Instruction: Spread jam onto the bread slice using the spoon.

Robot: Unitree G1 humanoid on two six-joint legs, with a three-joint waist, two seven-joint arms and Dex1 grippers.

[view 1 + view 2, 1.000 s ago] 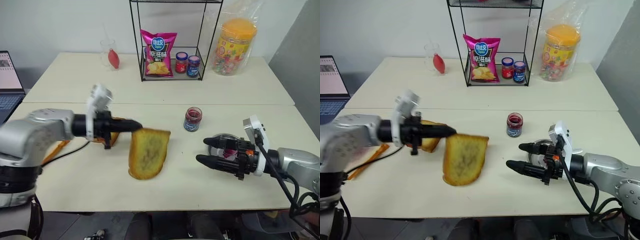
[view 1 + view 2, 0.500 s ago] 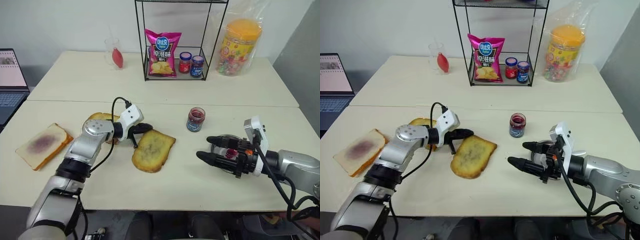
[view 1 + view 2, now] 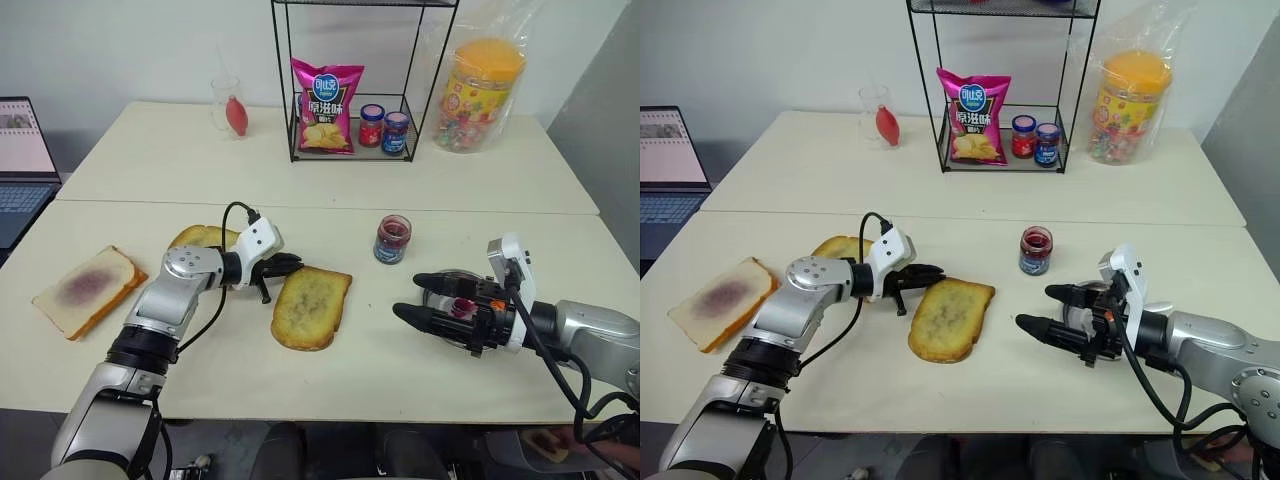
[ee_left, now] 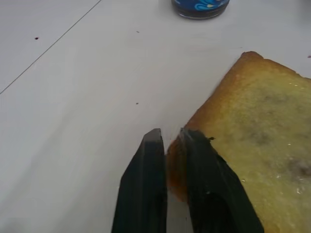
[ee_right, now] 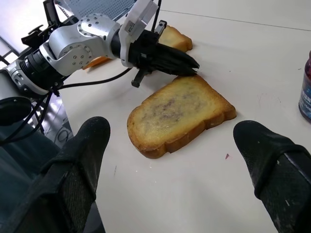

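The bread slice (image 3: 312, 307) lies flat on the table in the middle, golden crust around a darker centre. My left gripper (image 3: 292, 265) is at its far-left corner; in the left wrist view its fingers (image 4: 154, 160) stand a narrow gap apart with the crust (image 4: 173, 167) between them. The jam is in a small clear glass jar (image 3: 391, 239) standing behind the bread to the right. My right gripper (image 3: 408, 298) hovers open and empty to the bread's right, in front of a round steel dish (image 3: 447, 277) with a red smear. I cannot make out the spoon.
A pale slice with a purple stain (image 3: 88, 290) lies at the left, a golden toast slice (image 3: 205, 238) behind my left arm. At the back stand a wire rack (image 3: 360, 75) with a chips bag and two lidded jars, a candy jar (image 3: 478, 95), a glass (image 3: 228, 105) and a laptop (image 3: 20, 150).
A second ago the bread hung tilted from my left gripper above the table; it has been lowered and now lies flat. The left fingers have parted slightly. The right gripper stayed still.
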